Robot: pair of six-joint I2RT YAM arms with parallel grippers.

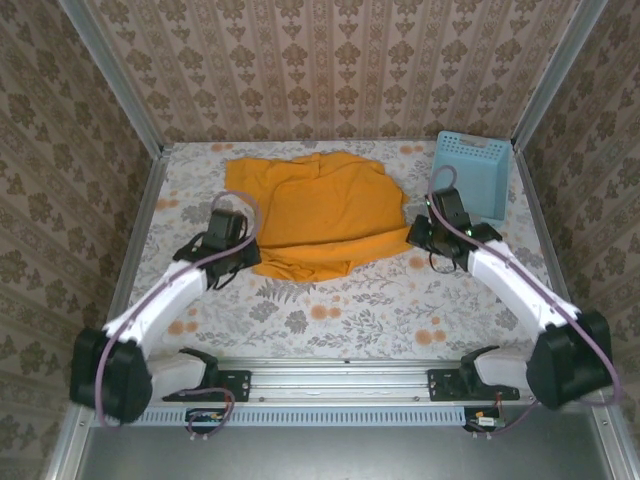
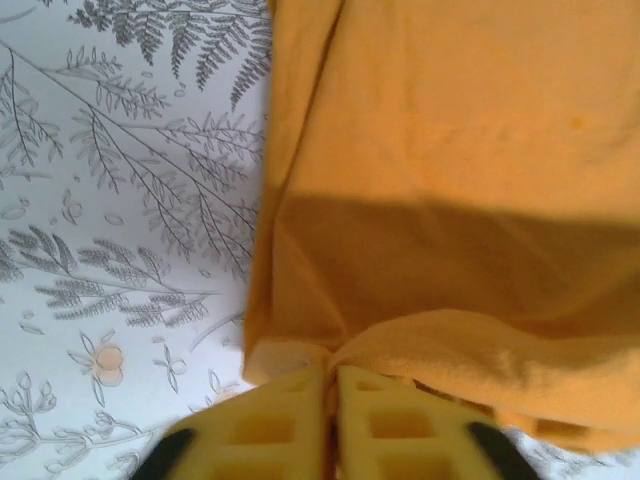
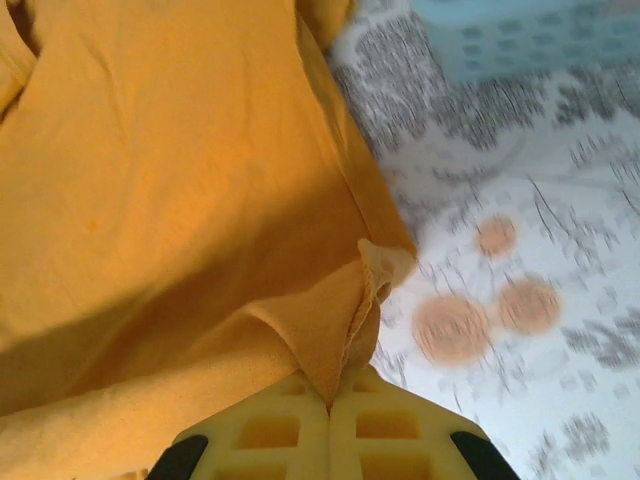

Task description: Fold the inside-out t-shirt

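Both arms were extended low over the desk (image 1: 400, 300); the t-shirt (image 1: 315, 210) was pinched at its near edge by the narrowed left claw (image 2: 330, 372) and right claw (image 3: 330, 392).

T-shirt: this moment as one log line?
left gripper: shut on t-shirt edge | right gripper: shut on t-shirt edge | t-shirt: spread on table | basket: far right

Both arms reach fwd, wrists low; L gripper (image 2: 330, 375) & R gripper (image 3: 330, 395) have jaws pressed together.
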